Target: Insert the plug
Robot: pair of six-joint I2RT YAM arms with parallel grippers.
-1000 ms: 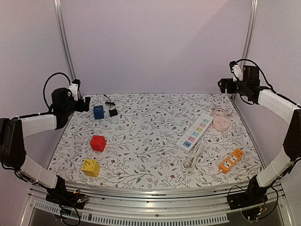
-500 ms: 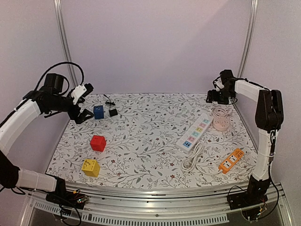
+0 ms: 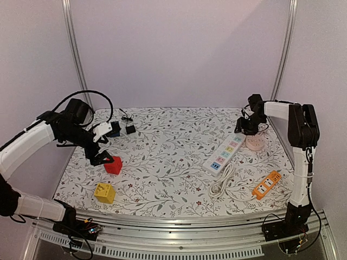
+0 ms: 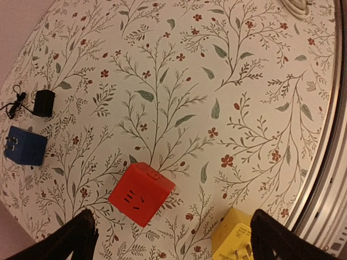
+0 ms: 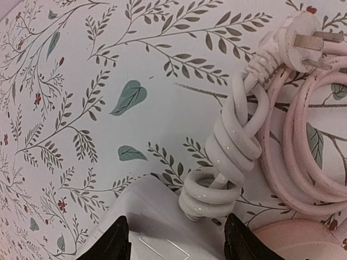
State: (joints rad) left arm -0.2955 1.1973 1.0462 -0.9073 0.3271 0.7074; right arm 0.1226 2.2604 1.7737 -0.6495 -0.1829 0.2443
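A pale pink plug (image 5: 295, 40) with flat prongs lies on the table at the end of a coiled pink cable (image 5: 238, 135), beside the round pink socket (image 3: 254, 142). My right gripper (image 5: 179, 245) has closed on the far end of the white power strip (image 3: 223, 153), its jaws partly narrowed. The strip's end (image 5: 146, 227) and the cable's twisted root lie between the fingers. The plug is up and to the right of them. My left gripper (image 3: 103, 157) hangs wide open well above the red cube socket (image 4: 142, 192), touching nothing.
A yellow cube (image 3: 104, 192) sits near the front left. A blue cube (image 3: 113, 129) and a small black adapter (image 3: 130, 129) lie at the back left. An orange power strip (image 3: 266, 184) and a bundled white cable (image 3: 221, 185) lie front right. Frame posts stand at the back corners.
The left arm swung from the back left wall to well above the red cube, still open. The right arm dropped from the back right corner to the white strip's far end, and its jaws narrowed.
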